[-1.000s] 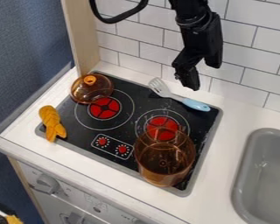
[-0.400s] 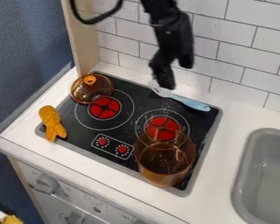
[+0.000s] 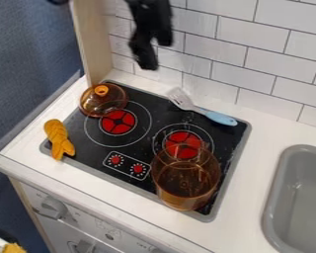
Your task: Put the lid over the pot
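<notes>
I have the gripper [image 3: 147,58] high at the back of the stove, hanging in front of the white tile wall [image 3: 253,59], up and to the right of the lid in my view. I can't tell how far open it is, though I see nothing in its hold. The lid [image 3: 102,105] sits knob up on the back left corner of the stove [image 3: 138,144], reaching its edge, with the pale wooden panel [image 3: 93,39] rising just behind it, so the tight side for me is there. Its inner side comes up to the left red burner [image 3: 118,122]

From the lid, black stove top runs between the two burners toward the pot [image 3: 185,184], which stands upright and see-through at the front right, near the stove's edge. Its rim overlaps the right red burner [image 3: 182,143] as I look at it. The spatula [image 3: 220,117] lies flat along the back edge, its slotted head nearer the lid and its blue handle pointing right, the thing I'd mind most on a low pass. An orange toy [image 3: 58,138] lies across the left edge, and the painted dials [image 3: 126,166] sit near the front. White counter [image 3: 256,163] separates the stove from the grey sink [image 3: 302,197] on the right
</notes>
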You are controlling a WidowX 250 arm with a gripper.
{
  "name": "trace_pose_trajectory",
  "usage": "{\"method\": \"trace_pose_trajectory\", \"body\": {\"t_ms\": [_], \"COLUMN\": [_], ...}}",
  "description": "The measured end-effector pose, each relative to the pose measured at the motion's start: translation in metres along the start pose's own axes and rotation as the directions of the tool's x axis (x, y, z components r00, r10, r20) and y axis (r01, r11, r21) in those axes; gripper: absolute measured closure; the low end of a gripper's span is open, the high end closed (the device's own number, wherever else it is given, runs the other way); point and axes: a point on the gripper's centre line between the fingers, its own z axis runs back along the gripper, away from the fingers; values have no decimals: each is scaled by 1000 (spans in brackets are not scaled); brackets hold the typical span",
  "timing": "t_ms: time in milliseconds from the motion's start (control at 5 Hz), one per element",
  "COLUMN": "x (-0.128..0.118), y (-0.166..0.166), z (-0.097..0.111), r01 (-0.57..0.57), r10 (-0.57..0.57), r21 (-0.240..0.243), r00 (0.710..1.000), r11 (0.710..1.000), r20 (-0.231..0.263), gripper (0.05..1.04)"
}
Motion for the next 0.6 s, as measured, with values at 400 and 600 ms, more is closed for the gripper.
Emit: {"method": "trace_pose_trajectory", "body": {"t_ms": [400, 600], "x": [-44, -60], "y": [-6, -18], "z": [11, 9], "r01": [-24, -20], "r10": [22, 12], "r21": [-16, -48], "r00": [993, 989], "r11": [1000, 999], "r20": [-120, -150], "gripper": [83, 83]}}
